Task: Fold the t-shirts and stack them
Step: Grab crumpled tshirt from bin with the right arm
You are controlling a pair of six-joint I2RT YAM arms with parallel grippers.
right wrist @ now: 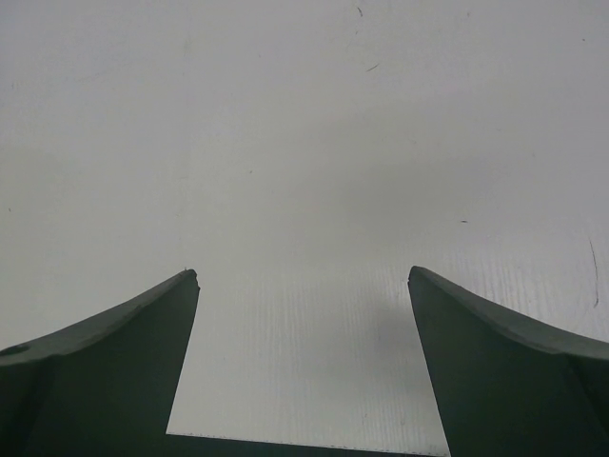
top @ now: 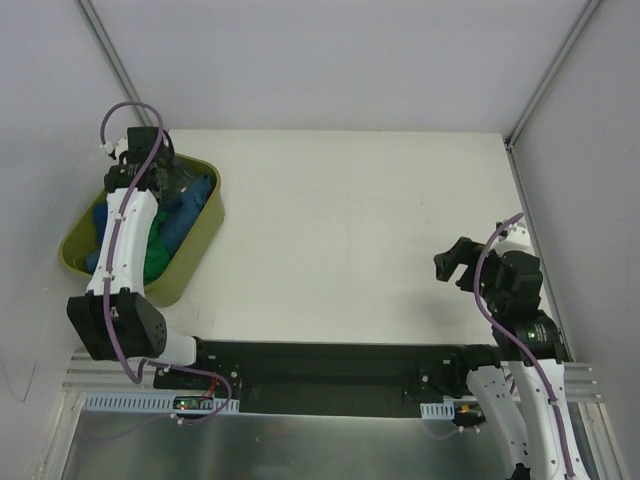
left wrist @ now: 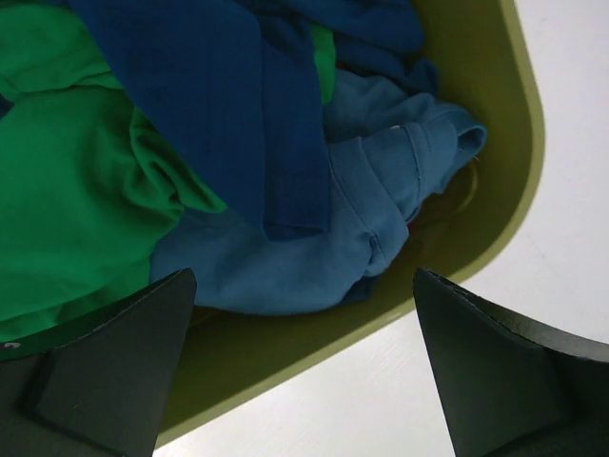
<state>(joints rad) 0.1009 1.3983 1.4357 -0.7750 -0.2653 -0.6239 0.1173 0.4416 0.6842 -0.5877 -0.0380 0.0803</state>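
– Top external view: the left claw (top: 160, 178) hangs over an olive-green tub (top: 205, 238) at the far left of the white desk (top: 350, 230). Its jaws are spread wide and hold nothing. The t-shirts (top: 188, 212) lie heaped inside the tub, none folded yet.

– And the other arm?

– The right claw (top: 455, 262) hovers over bare desk on the right side, well apart from the tub. It is also spread and empty.

– What does the left wrist view show?

– A green shirt (left wrist: 67, 171), a dark blue shirt (left wrist: 219, 105) and a lighter blue shirt (left wrist: 381, 133), all crumpled and overlapping. The dark one lies across both others.

– What could go wrong from here?

– A pinch into that heap would probably catch folds of two shirts at once, so one drags another out with it. The claw's fingers also appear to sit just above the tub's near rim. Coming down there, a finger could strike the rim or clamp the wall along with the cloth. A lift might then tip or slide the tub, which looks light. With the right claw so far off, nothing is there to steady it.
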